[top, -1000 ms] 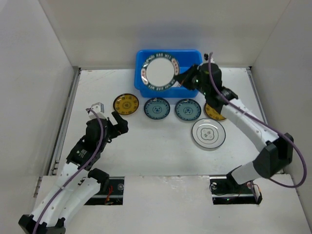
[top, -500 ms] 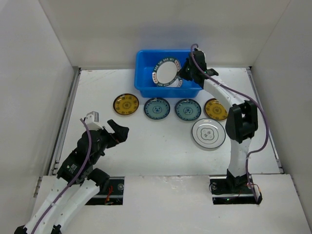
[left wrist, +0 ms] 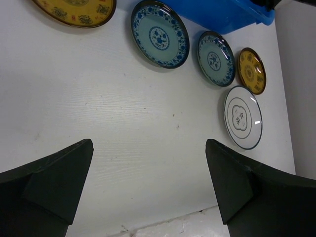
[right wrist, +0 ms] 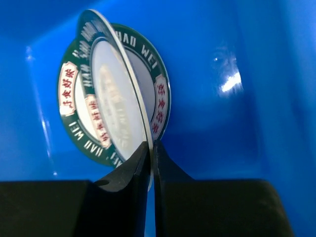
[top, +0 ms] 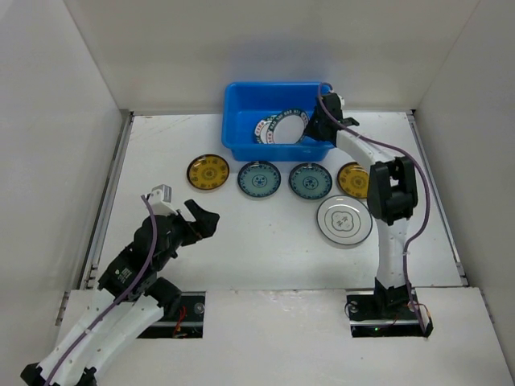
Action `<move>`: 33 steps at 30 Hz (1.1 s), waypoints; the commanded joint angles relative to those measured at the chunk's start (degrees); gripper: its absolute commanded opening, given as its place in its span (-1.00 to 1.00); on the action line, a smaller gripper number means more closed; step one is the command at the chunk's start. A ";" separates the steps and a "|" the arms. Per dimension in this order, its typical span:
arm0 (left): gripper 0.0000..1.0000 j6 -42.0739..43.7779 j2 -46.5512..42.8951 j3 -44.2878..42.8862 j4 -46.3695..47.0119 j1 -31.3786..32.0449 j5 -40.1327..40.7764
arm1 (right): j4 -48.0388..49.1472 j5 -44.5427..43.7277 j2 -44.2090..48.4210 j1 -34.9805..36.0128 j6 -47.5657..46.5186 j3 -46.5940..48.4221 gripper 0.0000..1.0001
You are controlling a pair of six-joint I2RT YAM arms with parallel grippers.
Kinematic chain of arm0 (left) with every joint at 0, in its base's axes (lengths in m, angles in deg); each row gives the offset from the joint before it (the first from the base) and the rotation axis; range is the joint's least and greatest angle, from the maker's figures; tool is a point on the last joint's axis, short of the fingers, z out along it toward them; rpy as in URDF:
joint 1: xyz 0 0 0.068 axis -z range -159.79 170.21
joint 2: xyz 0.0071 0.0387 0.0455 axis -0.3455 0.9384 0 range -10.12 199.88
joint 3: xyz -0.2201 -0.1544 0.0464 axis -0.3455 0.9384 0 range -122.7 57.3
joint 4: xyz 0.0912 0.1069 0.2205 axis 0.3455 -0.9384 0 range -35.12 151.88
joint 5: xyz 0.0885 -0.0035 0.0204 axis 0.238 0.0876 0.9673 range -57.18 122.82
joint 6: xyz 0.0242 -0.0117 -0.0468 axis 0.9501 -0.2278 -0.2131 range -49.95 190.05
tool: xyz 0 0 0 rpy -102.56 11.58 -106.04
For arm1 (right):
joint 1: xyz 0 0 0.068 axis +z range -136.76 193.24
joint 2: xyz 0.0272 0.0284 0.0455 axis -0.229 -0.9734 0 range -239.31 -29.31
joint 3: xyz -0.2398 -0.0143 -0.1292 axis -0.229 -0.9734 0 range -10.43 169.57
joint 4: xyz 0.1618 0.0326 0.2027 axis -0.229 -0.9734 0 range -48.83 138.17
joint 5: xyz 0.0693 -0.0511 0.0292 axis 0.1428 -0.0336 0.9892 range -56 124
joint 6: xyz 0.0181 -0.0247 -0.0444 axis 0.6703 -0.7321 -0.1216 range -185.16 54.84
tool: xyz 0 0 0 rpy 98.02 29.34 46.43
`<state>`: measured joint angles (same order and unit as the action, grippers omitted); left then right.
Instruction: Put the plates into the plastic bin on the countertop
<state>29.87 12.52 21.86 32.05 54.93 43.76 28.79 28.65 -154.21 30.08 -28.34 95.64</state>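
Plate (right wrist: 113, 108) tilted on edge inside blue bin (top: 241, 104), 12 o'clock on the countertop (top: 265, 241)
right gripper (right wrist: 151, 148) pinches its rim tight; left gripper (left wrist: 149, 143) gaping wide, holding nothing, down around 8 o'clock.

White walls (top: 282, 48) stand along the back, left and right edges of the table (top: 265, 249). A thin metal rail (top: 106, 205) runs along the left edge, a second rail (top: 437, 193) along the right edge.
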 commanded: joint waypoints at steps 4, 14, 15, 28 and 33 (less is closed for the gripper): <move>1.00 -0.69 3.37 1.60 7.32 2.06 -0.13 | -0.57 1.13 -2.45 0.43 -3.50 5.91 -0.46; 0.97 -3.23 24.37 -1.20 22.51 4.43 -8.64 | 3.37 -6.17 10.09 1.92 -13.43 -1.46 0.55; 0.96 -3.23 26.56 -1.82 24.27 4.61 -10.13 | 4.08 -6.34 12.55 1.92 -13.70 -2.69 0.58; 0.62 -8.33 58.21 -7.62 53.71 12.96 -24.91 | 8.92 -10.74 49.47 7.98 -15.81 -31.69 0.75; 0.54 -12.19 68.75 -9.20 62.67 15.33 -27.46 | 7.16 -11.79 60.11 11.15 -14.23 -40.57 0.75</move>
<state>20.76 78.39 15.13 84.01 69.21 19.52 36.33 18.80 -97.29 40.15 -43.09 58.30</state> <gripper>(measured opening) 0.776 0.874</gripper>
